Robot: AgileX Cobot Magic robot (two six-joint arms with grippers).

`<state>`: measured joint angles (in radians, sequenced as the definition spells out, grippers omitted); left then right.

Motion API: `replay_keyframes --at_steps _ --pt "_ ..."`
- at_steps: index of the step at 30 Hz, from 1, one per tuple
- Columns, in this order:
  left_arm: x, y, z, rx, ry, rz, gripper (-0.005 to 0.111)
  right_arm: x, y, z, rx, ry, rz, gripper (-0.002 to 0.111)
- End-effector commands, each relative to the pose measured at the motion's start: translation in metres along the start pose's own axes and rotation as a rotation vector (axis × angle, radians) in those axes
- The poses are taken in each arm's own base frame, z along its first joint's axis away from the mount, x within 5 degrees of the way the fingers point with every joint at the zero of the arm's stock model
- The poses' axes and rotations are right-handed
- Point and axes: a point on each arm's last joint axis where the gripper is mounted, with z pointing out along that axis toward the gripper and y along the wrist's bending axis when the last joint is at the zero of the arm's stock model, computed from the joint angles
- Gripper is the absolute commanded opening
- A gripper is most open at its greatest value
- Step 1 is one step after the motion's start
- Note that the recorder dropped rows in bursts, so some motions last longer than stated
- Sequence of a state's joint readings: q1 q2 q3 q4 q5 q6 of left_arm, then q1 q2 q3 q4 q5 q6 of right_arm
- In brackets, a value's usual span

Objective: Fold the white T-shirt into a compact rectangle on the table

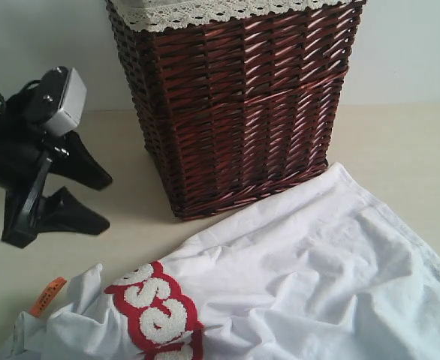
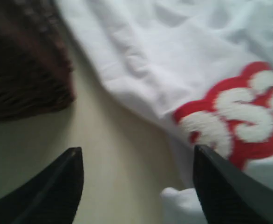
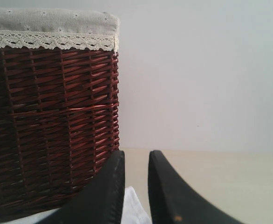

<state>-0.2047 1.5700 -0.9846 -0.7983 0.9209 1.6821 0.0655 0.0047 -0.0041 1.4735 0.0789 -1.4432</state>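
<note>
- The left gripper is hanging at the far left of the exterior view over bare table. Its jaws are standing wide apart and gripping nothing. Its own wrist view is showing pale tabletop in the gap, with a small bunch of white cloth just beside one finger.
- The white T-shirt is lying spread but rumpled on the table, to the right of that gripper and nearer the bottom edge of the exterior view. It is not touching the gripper.
- The orange neck tag and the lettering on its red band are marking the shirt's nearest end.
- The shirt's long axis is running on a slant, from the tag end at the lower left up toward the right. There one corner is reaching just beside the foot of the wicker basket.
- The coming move is likely turning on that offset. The left arm is looking the nearer one to the collar end, and it would need to travel toward the front of the exterior view and down onto the cloth edge, not straight down, since only table is lying under it now.
- The right gripper is sitting outside the exterior view. Its wrist camera is facing the basket's side, with the jaws standing close together and only a narrow slit between them.
- A scrap of white cloth is showing low in that slit. It is not being pinched and is merely lying beneath.
</note>
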Motion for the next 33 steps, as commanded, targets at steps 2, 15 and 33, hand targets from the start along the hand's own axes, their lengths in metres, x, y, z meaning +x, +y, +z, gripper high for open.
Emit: replay_keyframes --at_steps 2,15,33 --pt "0.031 0.022 0.017 -0.001 0.03 -0.21 0.065 0.001 0.0 0.0 -0.001 -0.001 0.001 0.02" --pt "0.066 0.027 0.067 0.161 0.066 -0.48 0.065 0.001 -0.002 0.0 0.019 -0.003 0.001 0.02" --pt "0.076 0.006 0.074 0.442 0.159 -0.592 0.064 0.001 -0.002 0.0 0.019 -0.003 0.001 0.02"
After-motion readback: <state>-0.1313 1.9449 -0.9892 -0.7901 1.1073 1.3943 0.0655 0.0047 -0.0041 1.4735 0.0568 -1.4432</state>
